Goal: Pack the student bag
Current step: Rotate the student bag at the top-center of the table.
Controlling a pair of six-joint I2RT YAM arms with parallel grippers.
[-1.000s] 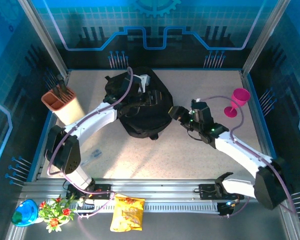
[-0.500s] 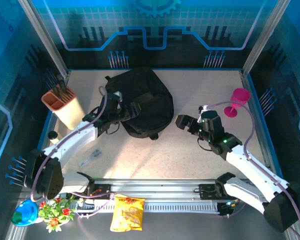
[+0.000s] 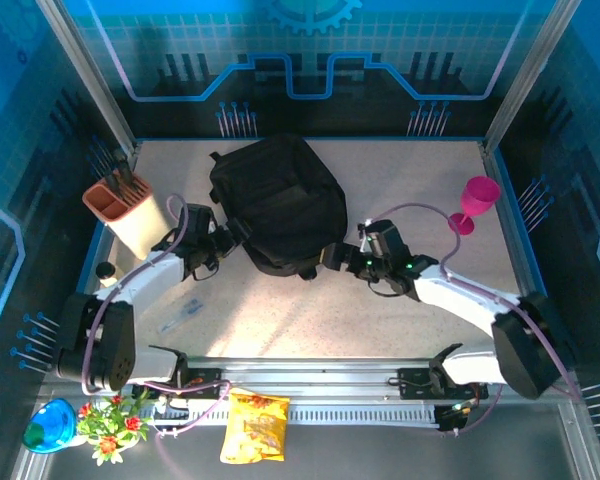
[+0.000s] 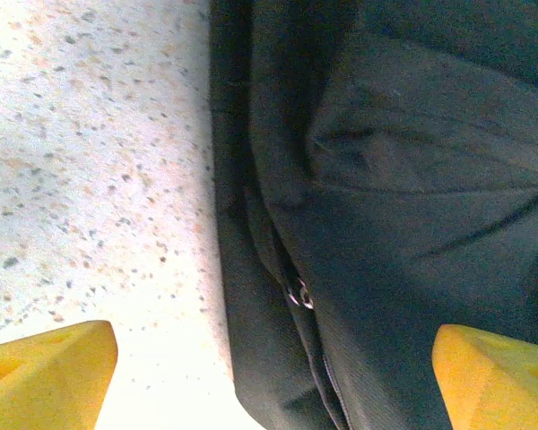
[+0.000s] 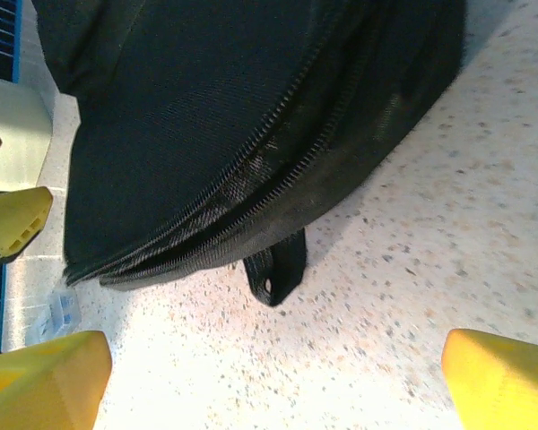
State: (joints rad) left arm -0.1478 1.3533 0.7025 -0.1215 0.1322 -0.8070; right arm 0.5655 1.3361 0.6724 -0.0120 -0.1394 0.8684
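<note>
Yellow-tipped left end effector (image 4: pixel 269 381) spread wide, empty, straddling left edge of student bag (image 3: pixel 280 200). Right end effector (image 5: pixel 278 376) also spread, empty, low at bag's near right rim. Bag lies flat mid tabletop (image 3: pixel 310 310); zip (image 5: pixel 251 179) looks open. Judgement: aim for metal ring (image 4: pixel 298 294), likely zip pull. Pinch it squarely, brace fabric with other arm.

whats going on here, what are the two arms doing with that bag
Two robot arms flank a black student bag lying on the table. The left gripper sits at the bag's left edge and the right gripper at its near right edge, both open and holding nothing. The zip along the near edge looks open, but nothing is being packed yet.
</note>
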